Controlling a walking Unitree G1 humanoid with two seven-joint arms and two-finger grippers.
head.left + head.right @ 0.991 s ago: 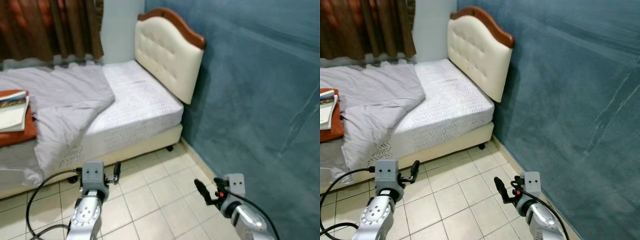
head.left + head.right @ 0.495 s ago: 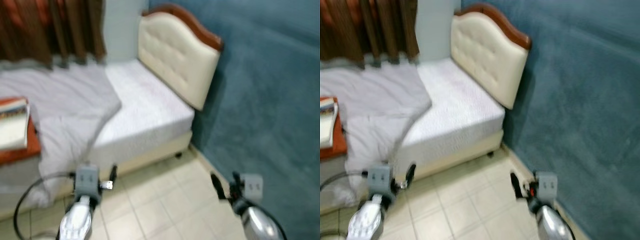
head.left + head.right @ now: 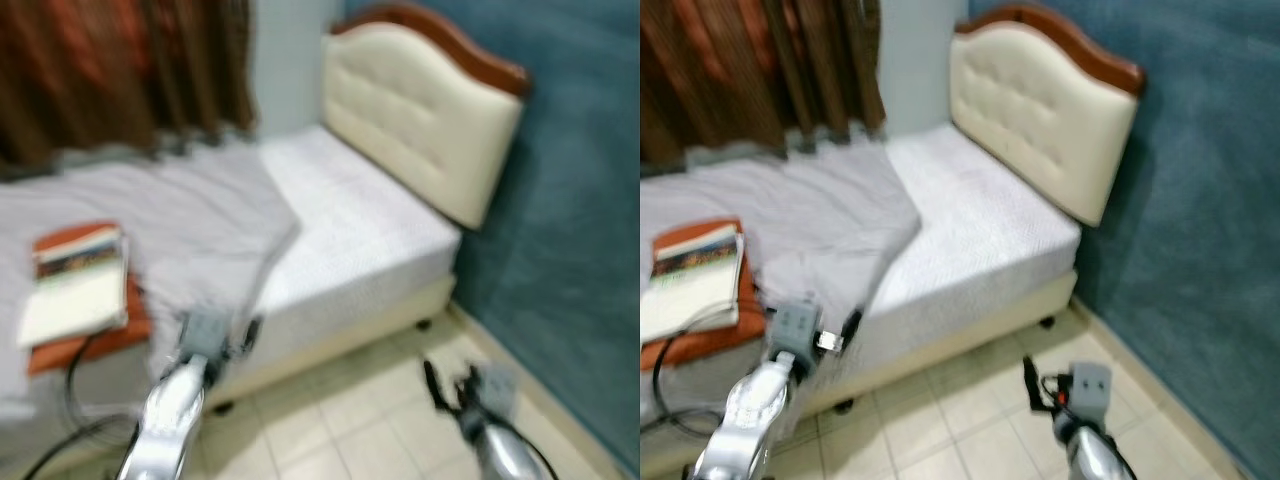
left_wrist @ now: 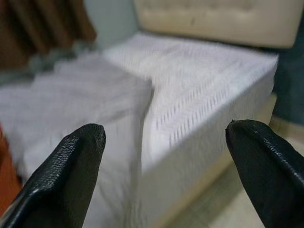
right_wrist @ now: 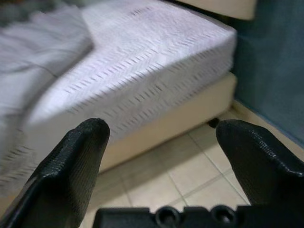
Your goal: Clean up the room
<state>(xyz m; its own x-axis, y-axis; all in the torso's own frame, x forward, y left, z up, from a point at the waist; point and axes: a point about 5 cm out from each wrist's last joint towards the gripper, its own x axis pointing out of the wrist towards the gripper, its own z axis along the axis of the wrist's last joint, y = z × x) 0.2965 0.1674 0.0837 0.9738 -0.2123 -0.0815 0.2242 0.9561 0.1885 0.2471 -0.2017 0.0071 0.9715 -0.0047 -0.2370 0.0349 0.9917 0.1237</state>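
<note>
You are looking at a blurred head view of a bedroom. The bed (image 3: 980,240) fills the middle of the frame, with its cream padded headboard (image 3: 1040,110) in the upper right against a teal wall (image 3: 1210,200). A grey blanket (image 3: 800,215) lies rumpled over the left half of the mattress, and the right half shows a bare white patterned sheet. At the left edge of the frame a stack of books (image 3: 690,280) rests on an orange cushion (image 3: 700,335) on the bed. Brown curtains (image 3: 750,70) hang across the upper left. Pale floor tiles (image 3: 960,420) run along the bottom of the frame.

Your left gripper (image 4: 164,166) sits low at the lower left of the head view, in front of the bed's edge, with its two black fingers (image 4: 71,166) spread wide and nothing between them; its wrist view looks along them at the blanket's edge and the sheet. Your right gripper (image 5: 159,159) hangs at the lower right above the tiles, its fingers (image 5: 71,161) likewise held well apart and empty, facing the mattress side and the cream bed base (image 5: 175,118).
</note>
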